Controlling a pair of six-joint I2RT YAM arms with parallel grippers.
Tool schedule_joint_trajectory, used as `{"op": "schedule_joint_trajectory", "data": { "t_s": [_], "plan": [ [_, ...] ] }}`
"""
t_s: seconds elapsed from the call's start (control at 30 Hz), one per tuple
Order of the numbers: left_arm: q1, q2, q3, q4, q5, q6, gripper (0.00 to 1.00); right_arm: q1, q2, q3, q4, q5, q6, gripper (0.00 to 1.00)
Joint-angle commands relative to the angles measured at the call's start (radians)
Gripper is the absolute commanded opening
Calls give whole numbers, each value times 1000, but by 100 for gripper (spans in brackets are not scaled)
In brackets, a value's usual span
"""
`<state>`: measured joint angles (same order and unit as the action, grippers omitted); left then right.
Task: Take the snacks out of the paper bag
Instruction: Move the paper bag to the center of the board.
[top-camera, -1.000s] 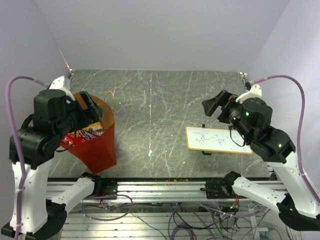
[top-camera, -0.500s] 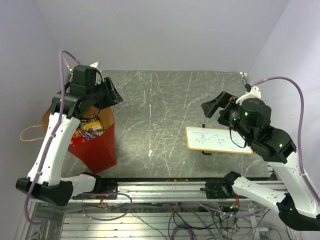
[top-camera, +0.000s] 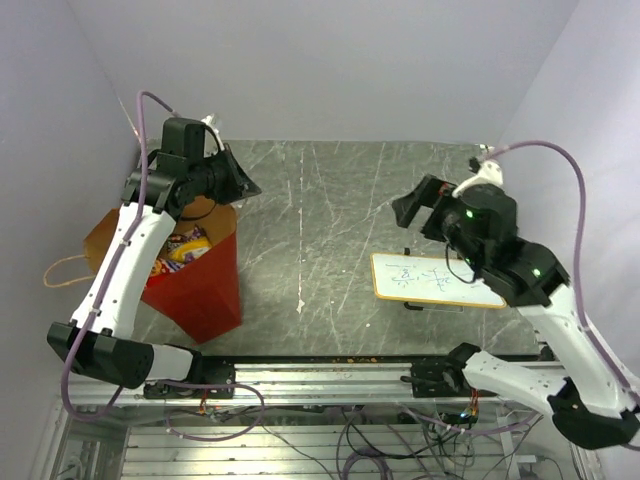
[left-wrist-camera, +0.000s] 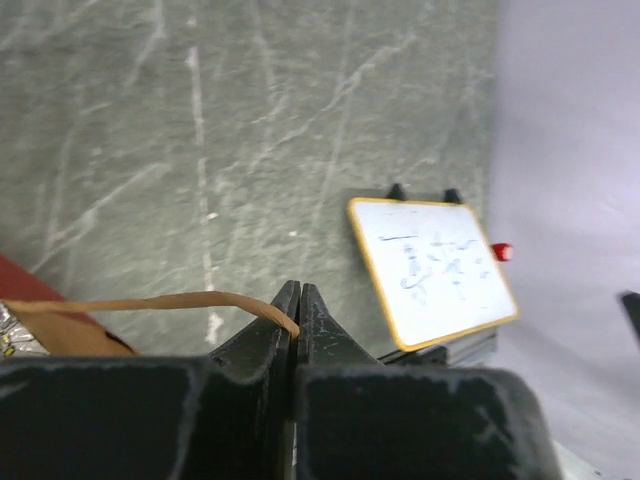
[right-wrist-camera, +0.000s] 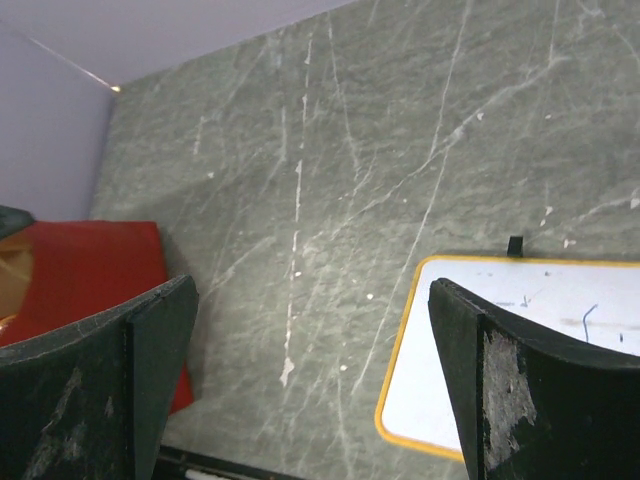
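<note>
The paper bag (top-camera: 205, 295), red outside and brown inside, stands tilted at the left of the table with its mouth open upward. Shiny snacks (top-camera: 186, 246) show inside the mouth. My left gripper (top-camera: 237, 186) hovers over the bag's far rim. In the left wrist view it (left-wrist-camera: 298, 291) is shut on the bag's thin twisted handle (left-wrist-camera: 150, 303), which runs left to the brown rim (left-wrist-camera: 60, 338). The other handle loop (top-camera: 60, 270) hangs off the bag's left side. My right gripper (top-camera: 412, 205) is open and empty above the table's right half, its jaws (right-wrist-camera: 310, 290) wide apart.
A yellow-framed white board (top-camera: 436, 280) with blue scribbles lies at the right of the table, below the right gripper. The side walls stand close on both sides. A metal rail with cables runs along the near edge.
My left arm came down from above the bag's mouth and reached back over its far rim. Its jaws went from open to shut on the handle. The bag shifted slightly. The right gripper edged left.
</note>
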<state>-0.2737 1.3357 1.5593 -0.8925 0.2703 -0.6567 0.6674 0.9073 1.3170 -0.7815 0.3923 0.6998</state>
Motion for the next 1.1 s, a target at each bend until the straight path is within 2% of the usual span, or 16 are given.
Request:
{"op": "schedule_joint_trajectory", "data": {
  "t_s": [0.0, 0.2, 0.33, 0.43, 0.47, 0.63, 0.73, 0.8, 0.9, 1.0, 1.07],
  "plan": [
    [-9, 9, 15, 359, 262, -168, 7, -5, 131, 73, 83, 16, -142, 100],
    [-71, 124, 108, 444, 272, -230, 7, -6, 292, 191, 134, -69, -198, 100],
    [-117, 208, 115, 518, 286, -283, 7, -5, 327, 178, 171, -134, -164, 99],
    [-134, 284, 160, 497, 305, -282, 7, -6, 324, 148, 185, -186, -135, 99],
    [-134, 306, 180, 503, 327, -282, 10, -5, 319, 135, 190, -222, -131, 99],
    [-133, 271, 201, 510, 370, -237, 51, -7, 254, 42, 194, -395, -138, 99],
    [-131, 203, 167, 466, 371, -197, 64, -6, 242, 24, 168, -438, -141, 99],
    [-130, 138, 133, 430, 366, -170, 79, -5, 247, 31, 149, -460, -145, 99],
    [-128, 36, 106, 334, 323, -111, 93, -6, 258, 46, 140, -484, -143, 99],
    [-125, -52, 113, 192, 272, -52, 100, -5, 263, 43, 158, -493, -118, 99],
    [-125, -107, 123, 96, 227, -23, 100, -6, 263, 25, 188, -505, -97, 99]
  ]
}}
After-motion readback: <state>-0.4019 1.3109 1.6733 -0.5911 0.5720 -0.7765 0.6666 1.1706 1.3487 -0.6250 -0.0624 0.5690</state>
